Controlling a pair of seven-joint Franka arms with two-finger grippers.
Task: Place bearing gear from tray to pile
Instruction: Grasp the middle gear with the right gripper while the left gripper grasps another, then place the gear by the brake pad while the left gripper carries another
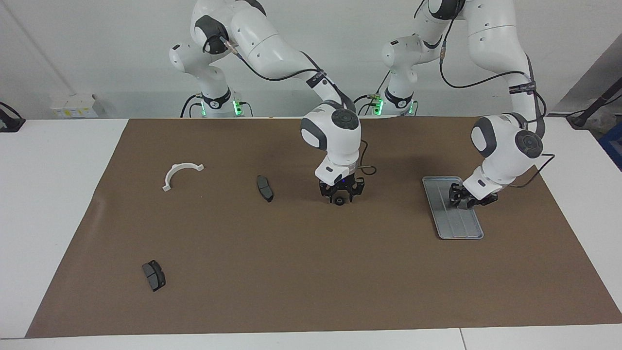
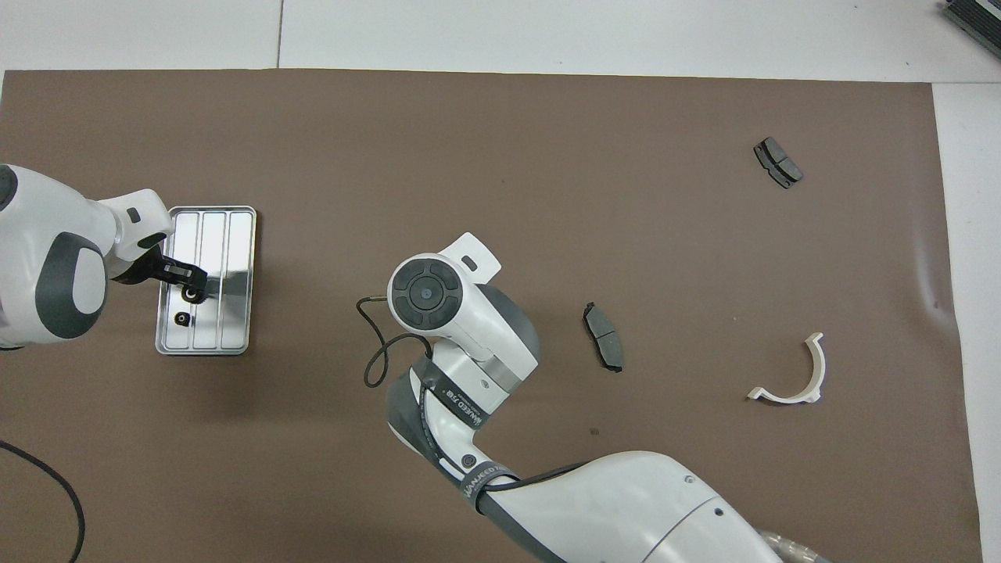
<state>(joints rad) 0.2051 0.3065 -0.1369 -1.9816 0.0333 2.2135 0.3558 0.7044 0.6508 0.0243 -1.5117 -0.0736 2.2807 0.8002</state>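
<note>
Silver tray (image 1: 459,228): left gripper (image 1: 457,197) hovers low over gears, grip unreadable | right gripper (image 1: 341,197) hovers open low over bearing gear (image 1: 339,200)

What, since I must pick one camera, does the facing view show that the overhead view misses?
Only facing: the right gripper with a small dark round part at its tip; overhead, its wrist hides it. Only overhead: a small black part lying in the tray. Both: the left gripper over the tray, white bracket, two brake pads.
</note>
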